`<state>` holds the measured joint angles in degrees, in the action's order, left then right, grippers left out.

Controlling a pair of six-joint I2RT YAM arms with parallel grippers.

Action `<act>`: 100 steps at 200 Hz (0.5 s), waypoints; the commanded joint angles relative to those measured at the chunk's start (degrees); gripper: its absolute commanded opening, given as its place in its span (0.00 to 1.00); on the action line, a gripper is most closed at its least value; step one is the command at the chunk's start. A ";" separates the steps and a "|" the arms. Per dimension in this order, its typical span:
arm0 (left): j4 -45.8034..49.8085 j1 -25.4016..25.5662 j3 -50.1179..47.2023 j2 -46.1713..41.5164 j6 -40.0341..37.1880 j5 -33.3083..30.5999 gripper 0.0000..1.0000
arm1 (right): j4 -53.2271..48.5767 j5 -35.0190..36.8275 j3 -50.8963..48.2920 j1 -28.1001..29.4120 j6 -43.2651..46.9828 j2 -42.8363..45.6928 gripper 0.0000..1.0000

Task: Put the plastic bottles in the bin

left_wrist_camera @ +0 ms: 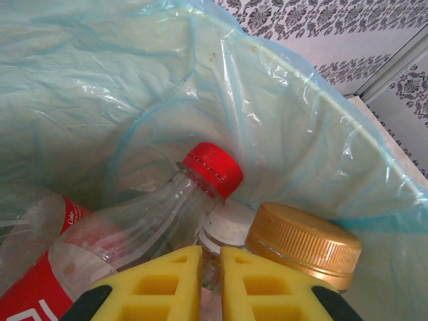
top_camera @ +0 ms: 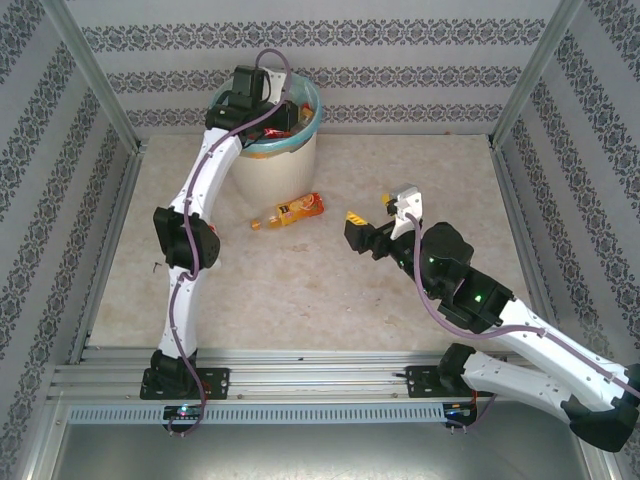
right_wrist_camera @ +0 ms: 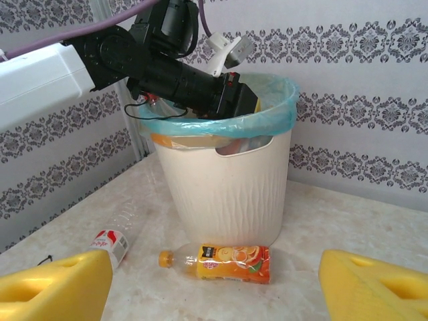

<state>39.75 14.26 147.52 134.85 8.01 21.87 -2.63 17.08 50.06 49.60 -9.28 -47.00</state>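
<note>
The bin (top_camera: 272, 160) stands at the table's (top_camera: 330, 290) 11 o'clock, its pale teal liner (right_wrist_camera: 284, 100) folded over the rim. The left arm (top_camera: 200, 190) reaches over that rim, and the left gripper (left_wrist_camera: 211, 261) hangs inside the bin, its yellow fingers (left_wrist_camera: 170, 284) clenched to a slim gap with nothing seen between them. Just past them lie a clear red-capped bottle (left_wrist_camera: 160, 214), a gold-capped bottle (left_wrist_camera: 304, 244) at its 4 o'clock, and a white cap (left_wrist_camera: 231, 224) between the two.

On the table, an orange-labelled bottle (top_camera: 292, 210) lies on its side at the bin's 5 o'clock, close to the base. In the right wrist view a second bottle with a red-and-white label (right_wrist_camera: 110, 244) lies at the orange one's 9 o'clock.

The right gripper (top_camera: 371, 212) hovers at the orange bottle's 3 o'clock, apart from it, released, its fingers (right_wrist_camera: 60, 287) spread wide and holding nothing.
</note>
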 commanded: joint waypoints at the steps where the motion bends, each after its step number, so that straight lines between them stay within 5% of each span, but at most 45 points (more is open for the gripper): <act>1: -0.75 0.55 2.26 -0.80 1.58 -0.73 0.18 | 0.34 -0.86 0.17 -0.64 -1.10 -0.62 0.81; 66: -4.84 0.57 5.33 -14.29 3.18 -6.83 0.32 | -0.17 -5.75 4.68 -1.00 -1.06 -6.50 0.80; 100: -3.31 0.52 -9.88 -31.48 1.36 -16.63 0.46 | -4.68 -6.99 12.99 1.31 -2.02 -16.22 0.76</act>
<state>38.04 14.28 146.41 117.91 10.44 13.63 -4.84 11.75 56.73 49.32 -9.58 -57.60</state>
